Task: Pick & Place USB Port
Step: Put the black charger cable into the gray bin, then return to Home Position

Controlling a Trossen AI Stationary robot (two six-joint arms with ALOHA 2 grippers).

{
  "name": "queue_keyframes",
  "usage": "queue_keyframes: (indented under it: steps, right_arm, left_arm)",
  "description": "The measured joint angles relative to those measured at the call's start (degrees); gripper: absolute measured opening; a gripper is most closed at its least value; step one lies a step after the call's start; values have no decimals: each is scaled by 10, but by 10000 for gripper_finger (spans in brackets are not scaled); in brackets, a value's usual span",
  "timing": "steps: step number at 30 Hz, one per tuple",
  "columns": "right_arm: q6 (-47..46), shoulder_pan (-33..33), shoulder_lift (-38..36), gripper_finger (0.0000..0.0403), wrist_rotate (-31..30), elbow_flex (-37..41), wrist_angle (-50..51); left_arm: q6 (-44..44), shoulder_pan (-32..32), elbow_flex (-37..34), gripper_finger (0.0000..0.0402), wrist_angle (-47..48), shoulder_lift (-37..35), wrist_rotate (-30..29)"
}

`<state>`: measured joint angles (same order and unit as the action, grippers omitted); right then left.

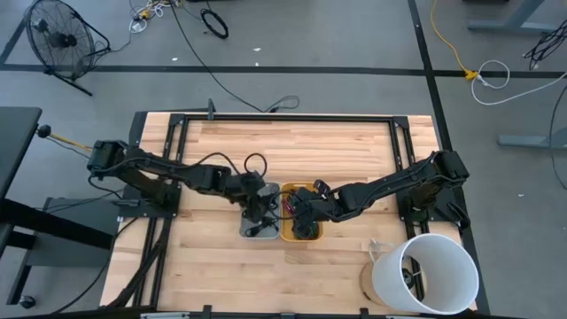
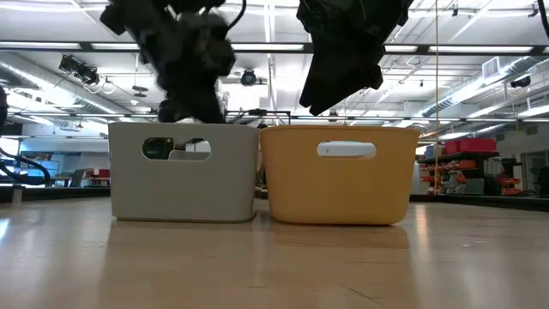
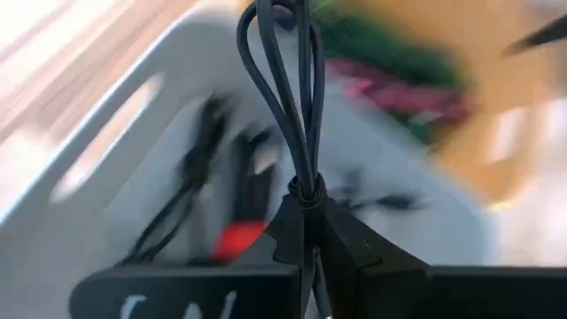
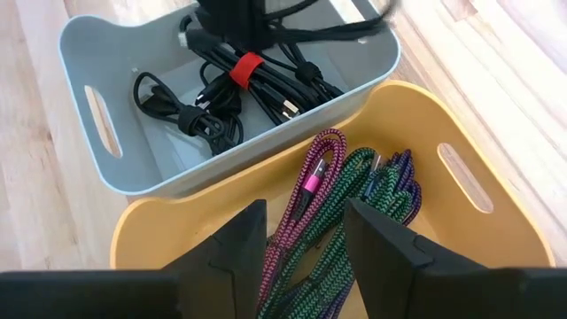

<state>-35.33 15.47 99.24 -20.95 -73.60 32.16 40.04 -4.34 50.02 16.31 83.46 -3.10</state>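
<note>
- The wooden bench [image 1: 337, 151] carries a grey bin [image 4: 133, 190] and a yellow bin [image 4: 416, 133], set side by side and touching.
- My left hand [image 3: 310, 226] pinches a bundled black USB cable [image 3: 288, 97] above the grey bin; I lower it well inside before letting go.
- My right hand [image 4: 306, 235] hovers wide over the braided cables [image 4: 341, 221] in the yellow bin; I centre on one cable only.

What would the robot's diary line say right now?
left gripper: shut on black cable, over grey bin | right gripper: open, over yellow bin
</note>
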Motion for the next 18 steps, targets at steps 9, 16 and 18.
queue_keyframes:
  steps: [9,16,18]
  right_arm:
    - [0,0,0,154,-1,0,0]
    - [-2,0,0,154,-2,0,-1]
    - [-2,0,0,154,-2,0,-1]
  left_arm:
    - [58,-6,-28,26,9,0,5]
    - [32,-23,-28,117,8,0,-5]
    - [36,-24,-28,137,7,0,-7]
